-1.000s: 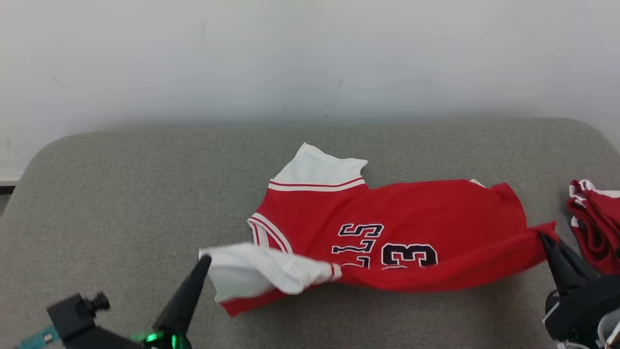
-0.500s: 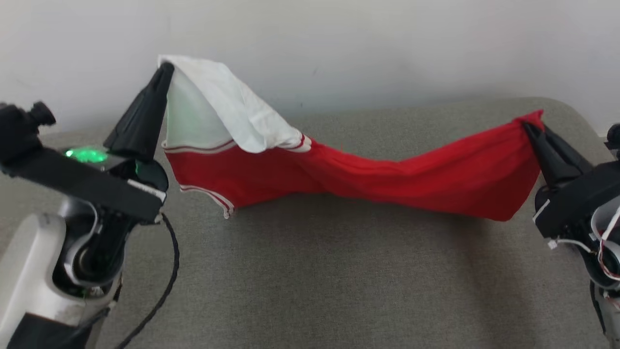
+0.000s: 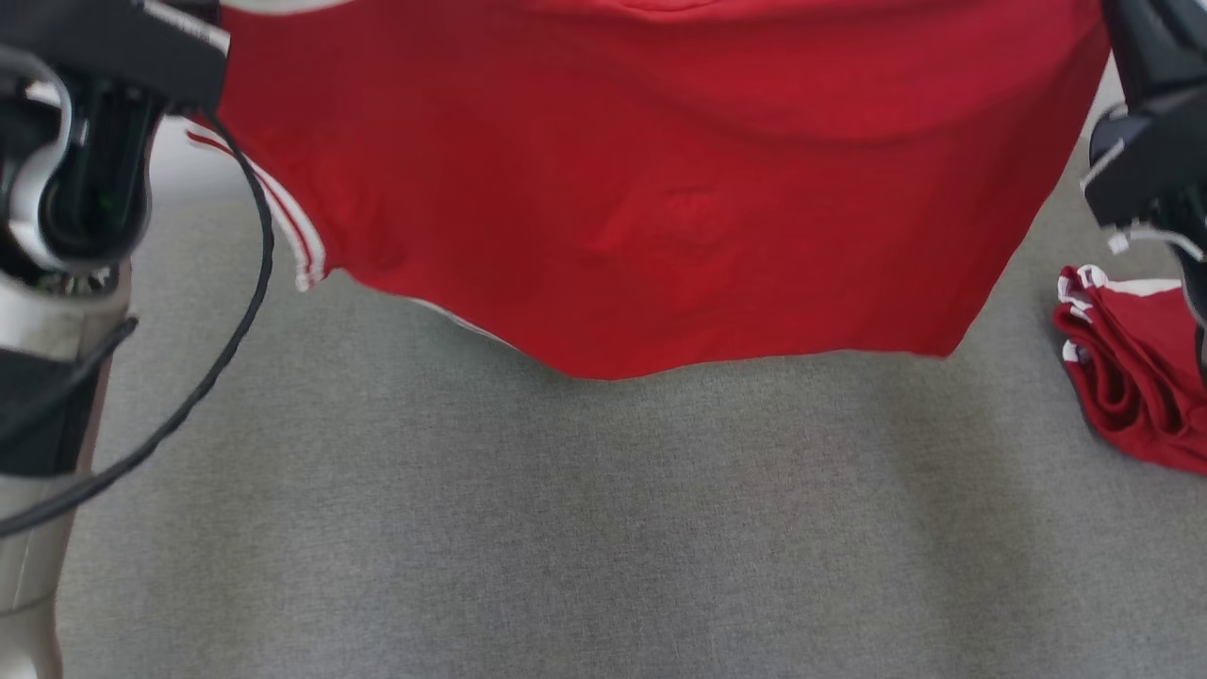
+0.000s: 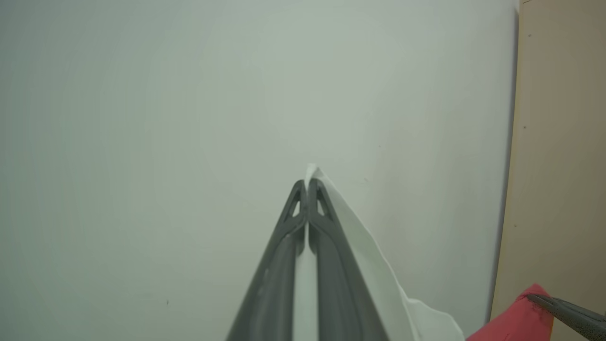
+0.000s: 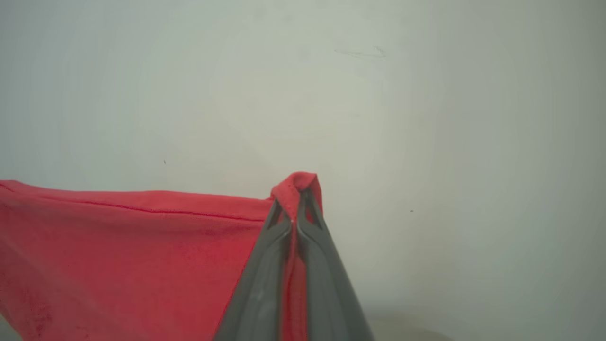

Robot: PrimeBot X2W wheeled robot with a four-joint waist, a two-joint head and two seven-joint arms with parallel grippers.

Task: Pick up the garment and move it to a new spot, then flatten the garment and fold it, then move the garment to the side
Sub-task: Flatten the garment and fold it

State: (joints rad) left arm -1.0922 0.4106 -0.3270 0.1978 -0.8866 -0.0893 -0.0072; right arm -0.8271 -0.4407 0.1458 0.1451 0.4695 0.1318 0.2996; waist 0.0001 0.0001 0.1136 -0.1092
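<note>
The garment (image 3: 660, 189), a red jersey with white trim, hangs spread out above the grey cushioned surface (image 3: 603, 528), its lower hem clear of it. Its upper edge runs out past the top of the head view. In the left wrist view my left gripper (image 4: 307, 187) is shut on a white part of the garment (image 4: 378, 274). In the right wrist view my right gripper (image 5: 294, 199) is shut on a red corner of the garment (image 5: 118, 255). My left arm (image 3: 75, 170) and right arm (image 3: 1150, 141) flank the cloth.
A second red garment (image 3: 1132, 377), folded with white trim, lies on the surface at the right edge. A pale wall (image 4: 189, 118) stands behind, with a beige panel (image 4: 558, 142) at its right. A black cable (image 3: 236, 311) hangs from my left arm.
Both grippers have lifted the garment from lying on the surface to hanging high and stretched wide between them. The head view has shifted as well.
</note>
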